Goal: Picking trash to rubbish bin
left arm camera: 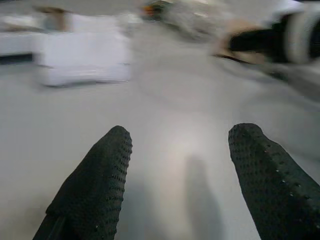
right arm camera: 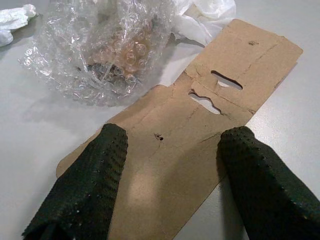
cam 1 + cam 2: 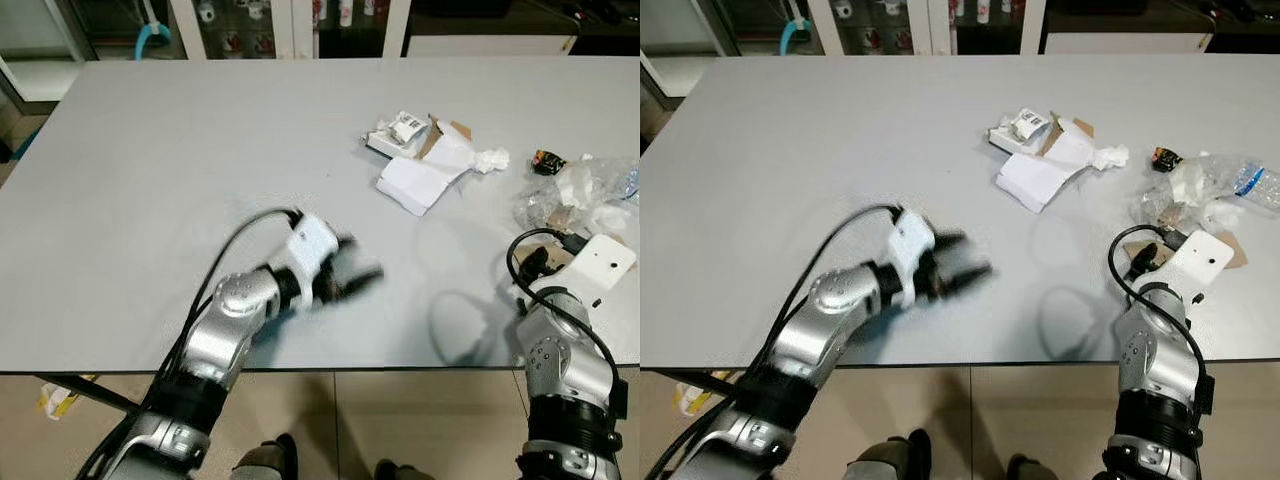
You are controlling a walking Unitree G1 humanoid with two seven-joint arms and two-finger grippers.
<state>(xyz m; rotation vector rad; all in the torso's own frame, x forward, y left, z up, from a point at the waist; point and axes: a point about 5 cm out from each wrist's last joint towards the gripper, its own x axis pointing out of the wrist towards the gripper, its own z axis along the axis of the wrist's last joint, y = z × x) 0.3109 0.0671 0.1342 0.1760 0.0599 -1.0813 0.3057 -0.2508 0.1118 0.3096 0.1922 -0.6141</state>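
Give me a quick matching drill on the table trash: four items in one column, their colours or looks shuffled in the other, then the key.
Items:
1. cardboard piece
2. bubble wrap
3. folded paper
4. small wrapper

Looks:
A. white
B. clear and crinkled
C. dark with orange
D. brown with cut slots

Pairs: 1-D, 2-B, 3-A, 4-C.

big grey table [image 3: 180, 180] with a pile of trash on the far right side: white folded paper [image 3: 420, 180], a crumpled tissue [image 3: 490, 158], clear plastic wrap [image 3: 575, 195]. left gripper [image 3: 350, 280] is blurry over bare tabletop, right arm [image 3: 560, 350] at the near right edge.
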